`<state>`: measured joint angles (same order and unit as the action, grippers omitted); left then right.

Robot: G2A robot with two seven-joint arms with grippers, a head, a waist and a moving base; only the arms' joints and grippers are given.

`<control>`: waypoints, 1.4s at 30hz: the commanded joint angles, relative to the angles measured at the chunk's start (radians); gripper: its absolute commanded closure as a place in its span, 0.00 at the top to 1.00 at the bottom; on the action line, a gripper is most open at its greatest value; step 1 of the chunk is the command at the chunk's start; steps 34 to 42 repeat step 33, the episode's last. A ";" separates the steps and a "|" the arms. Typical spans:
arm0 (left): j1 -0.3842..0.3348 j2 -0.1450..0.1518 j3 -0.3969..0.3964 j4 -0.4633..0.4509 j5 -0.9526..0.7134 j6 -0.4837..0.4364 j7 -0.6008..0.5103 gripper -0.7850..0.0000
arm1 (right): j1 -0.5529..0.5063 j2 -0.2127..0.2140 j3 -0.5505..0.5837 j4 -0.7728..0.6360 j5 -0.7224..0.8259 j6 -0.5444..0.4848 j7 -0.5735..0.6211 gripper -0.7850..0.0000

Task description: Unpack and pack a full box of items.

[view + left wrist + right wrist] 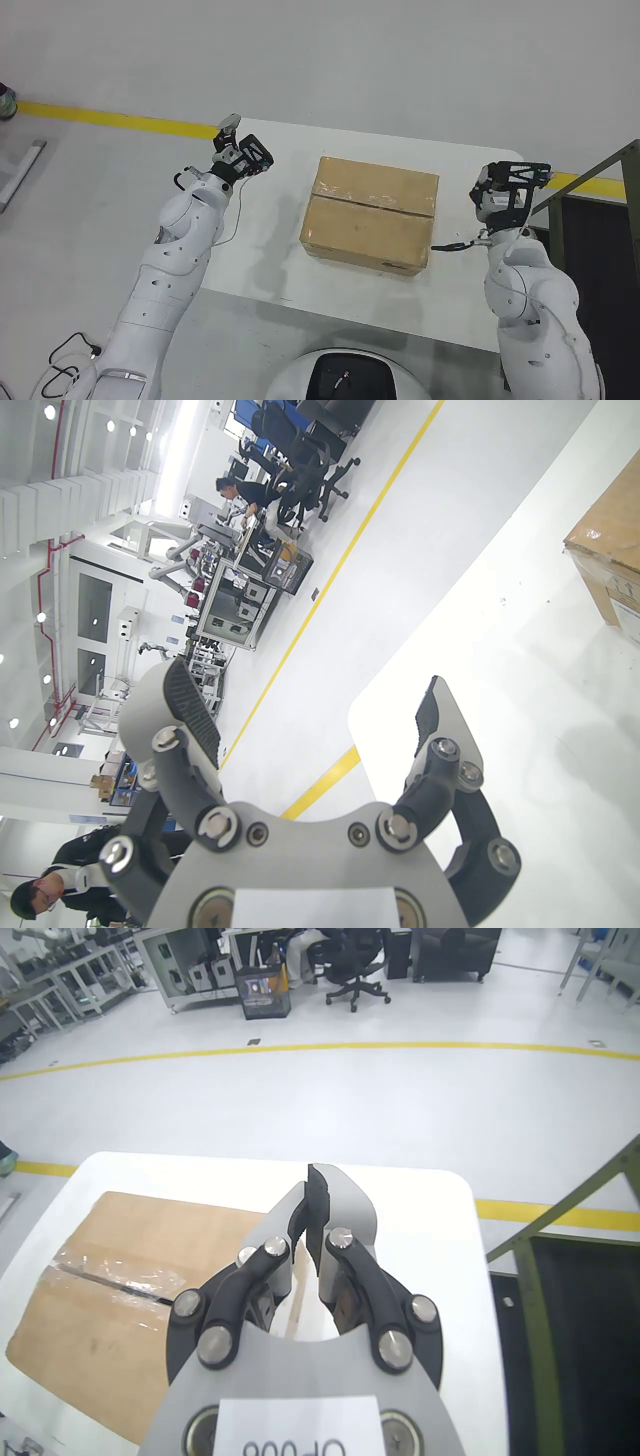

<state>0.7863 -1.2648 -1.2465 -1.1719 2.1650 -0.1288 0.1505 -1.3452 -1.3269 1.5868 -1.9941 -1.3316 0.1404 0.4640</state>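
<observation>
Table point(265, 235): white, with rounded corners; it carries the box at its middle, and both arms come in from its near side.
Box point(370, 213): brown cardboard, standing flat on the table between the two arms and touching neither. Its top flaps lie down and meet in one seam that runs along its length.
Frame point(612, 185): green metal bars standing just beside the table's right edge, with a dark surface inside them.
Floor line point(110, 120): a yellow stripe on the pale floor, passing behind the table's far edge.
Left gripper point(306, 702): held at the table's far left corner, well apart from the box. Its two ribbed fingers are spread wide and nothing sits between them.
Right gripper point(314, 1200): held above the table near its far right corner, to the right of the box and apart from it. Its dark pads are pressed together at the tips, with nothing caught between them.
Tape point(115, 1275): a clear, crinkled strip lying along the box's top seam.
</observation>
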 commanded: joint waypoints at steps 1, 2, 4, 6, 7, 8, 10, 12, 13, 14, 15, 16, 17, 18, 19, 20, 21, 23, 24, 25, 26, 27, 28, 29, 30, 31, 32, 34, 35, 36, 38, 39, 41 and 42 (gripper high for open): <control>0.000 0.000 0.000 0.000 0.000 0.000 0.000 1.00 | -0.023 0.002 0.023 -0.032 0.008 -0.005 0.018 0.00; 0.000 0.000 0.000 0.000 0.000 0.000 0.000 1.00 | -0.023 0.002 0.023 -0.032 0.008 -0.005 0.018 0.00; 0.000 0.000 0.000 0.000 0.000 0.000 0.000 1.00 | -0.023 0.002 0.023 -0.032 0.008 -0.005 0.018 0.00; 0.000 0.000 0.000 0.000 0.000 0.000 0.000 1.00 | -0.023 0.002 0.023 -0.032 0.008 -0.005 0.018 0.00; 0.000 0.000 0.000 0.000 0.000 0.000 0.000 1.00 | -0.023 0.002 0.023 -0.032 0.008 -0.005 0.018 0.00; 0.000 0.000 0.000 0.000 0.000 0.000 0.000 1.00 | -0.023 0.002 0.023 -0.032 0.008 -0.005 0.018 0.12; 0.000 0.000 0.000 0.000 0.000 0.000 0.000 1.00 | -0.022 0.002 0.023 -0.032 0.008 -0.005 0.018 0.00; 0.000 0.000 0.000 0.000 0.000 0.000 0.000 1.00 | -0.022 0.002 0.023 -0.032 0.008 -0.005 0.018 0.02; 0.000 0.000 0.000 0.000 0.000 0.000 0.000 1.00 | -0.022 0.002 0.023 -0.032 0.008 -0.005 0.018 0.07; 0.000 0.000 0.000 0.000 0.000 0.000 0.000 1.00 | -0.022 0.002 0.023 -0.032 0.008 -0.005 0.018 0.18; 0.000 0.000 0.000 0.000 0.000 0.000 0.000 1.00 | -0.023 0.002 0.023 -0.032 0.008 -0.005 0.018 0.26; 0.000 0.000 0.000 0.000 0.000 0.000 0.000 1.00 | -0.023 0.002 0.023 -0.032 0.008 -0.005 0.018 0.34; 0.000 0.000 0.000 0.000 0.000 0.000 0.000 1.00 | -0.023 0.002 0.023 -0.032 0.008 -0.005 0.018 0.44; 0.000 0.000 0.000 0.000 0.000 0.000 0.000 1.00 | -0.023 0.002 0.023 -0.032 0.008 -0.005 0.018 0.50; 0.000 0.000 0.000 0.000 0.000 0.000 0.000 1.00 | -0.023 0.002 0.023 -0.032 0.008 -0.005 0.018 0.56; 0.000 0.000 0.000 0.000 0.000 0.000 0.000 1.00 | -0.023 0.002 0.023 -0.032 0.008 -0.005 0.018 0.62; 0.000 0.000 0.000 0.000 0.000 0.000 0.000 1.00 | -0.023 0.002 0.023 -0.032 0.008 -0.005 0.018 0.64; 0.000 0.000 0.000 0.000 0.000 0.000 0.000 1.00 | -0.023 0.002 0.023 -0.032 0.008 -0.005 0.018 0.66; 0.000 0.000 0.000 0.000 0.000 0.000 0.000 1.00 | -0.023 0.002 0.023 -0.032 0.008 -0.005 0.018 0.66; 0.000 0.000 0.000 0.000 0.000 0.000 0.000 1.00 | -0.023 0.002 0.023 -0.032 0.008 -0.005 0.018 0.66; 0.000 0.000 0.000 0.000 0.000 0.000 0.000 1.00 | -0.023 0.002 0.023 -0.032 0.008 -0.005 0.018 0.66; 0.000 0.000 0.000 0.000 0.000 0.000 0.000 1.00 | -0.023 0.002 0.023 -0.032 0.008 -0.005 0.018 0.66; 0.000 0.000 0.000 0.000 0.000 0.000 0.000 1.00 | -0.023 0.002 0.023 -0.032 0.008 -0.005 0.018 0.66; 0.000 0.000 0.000 0.000 0.000 0.000 0.000 1.00 | -0.023 0.002 0.023 -0.032 0.008 -0.005 0.018 0.66; 0.000 0.000 0.000 0.000 0.000 0.000 0.000 1.00 | -0.023 0.002 0.023 -0.032 0.008 -0.005 0.018 0.66; 0.000 0.000 0.000 0.000 0.000 0.000 0.000 1.00 | -0.023 0.002 0.023 -0.032 0.008 -0.005 0.018 0.66; 0.000 0.000 0.000 0.000 0.000 0.000 0.000 1.00 | -0.023 0.002 0.023 -0.032 0.008 -0.005 0.018 0.66; 0.000 0.000 0.000 0.000 0.000 0.000 0.000 1.00 | -0.023 0.002 0.023 -0.032 0.008 -0.005 0.018 0.66; 0.000 0.000 0.000 0.000 0.000 0.000 0.000 1.00 | -0.023 0.002 0.023 -0.032 0.008 -0.005 0.018 0.66; 0.000 0.000 0.000 0.000 0.000 0.000 0.000 1.00 | -0.023 0.002 0.023 -0.032 0.008 -0.005 0.018 0.66; 0.000 0.000 0.000 0.000 0.000 0.000 0.000 1.00 | -0.023 0.002 0.023 -0.032 0.008 -0.005 0.018 0.66; 0.000 0.000 0.000 0.000 0.000 0.000 0.000 1.00 | -0.023 0.002 0.023 -0.032 0.008 -0.005 0.018 0.66; 0.000 0.000 0.000 0.000 0.000 0.000 0.000 1.00 | -0.023 0.002 0.023 -0.032 0.008 -0.005 0.018 0.66; 0.000 0.000 0.000 0.000 0.000 0.000 0.000 1.00 | -0.023 0.002 0.023 -0.032 0.008 -0.005 0.018 0.66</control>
